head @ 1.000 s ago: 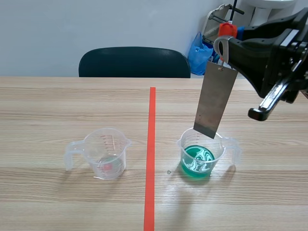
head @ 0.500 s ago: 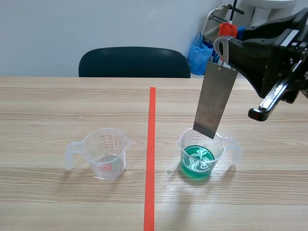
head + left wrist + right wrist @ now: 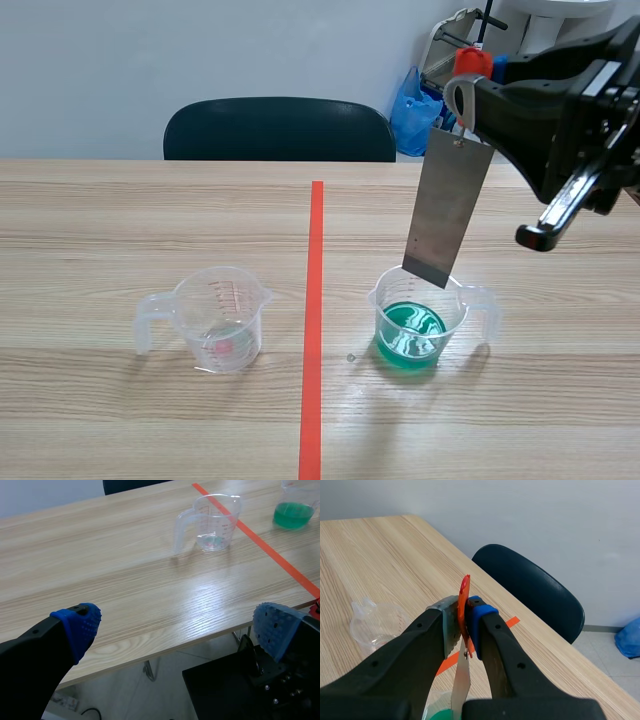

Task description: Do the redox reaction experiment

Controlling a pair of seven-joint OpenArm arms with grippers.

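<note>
- Metal strip (image 3: 447, 205): flat, grey, hung by its top end from an orange clip (image 3: 471, 62). Long axis near upright, leaning a little. Lower edge about level with the far rim of the green-liquid beaker (image 3: 420, 322), apparently not yet in the liquid.
- Deciding relation: beaker directly below the strip, so a straight descent along the strip's own axis judged sufficient to dip it.
- Right pincer (image 3: 462, 615): pads pressed onto the orange clip, strip dangling beneath; raised over the right half of the desk (image 3: 100, 220). By far the nearer arm to the beaker.
- Green-liquid beaker: clear plastic, handle pointing toward the desk's right edge, just right of the tape line (image 3: 315, 300).
- Clear beaker (image 3: 220, 318): left of the tape line, well apart from the green one, handle toward the left edge; a small amount of clear liquid at the bottom.
- Left pincer (image 3: 177, 629): fingers spread wide, nothing between them, held off the desk's near edge.
- Writing: red graduation marks on the clear beaker, too small to read; no brand or label legible.
- Beyond the far edge: dark chair (image 3: 280, 128).
</note>
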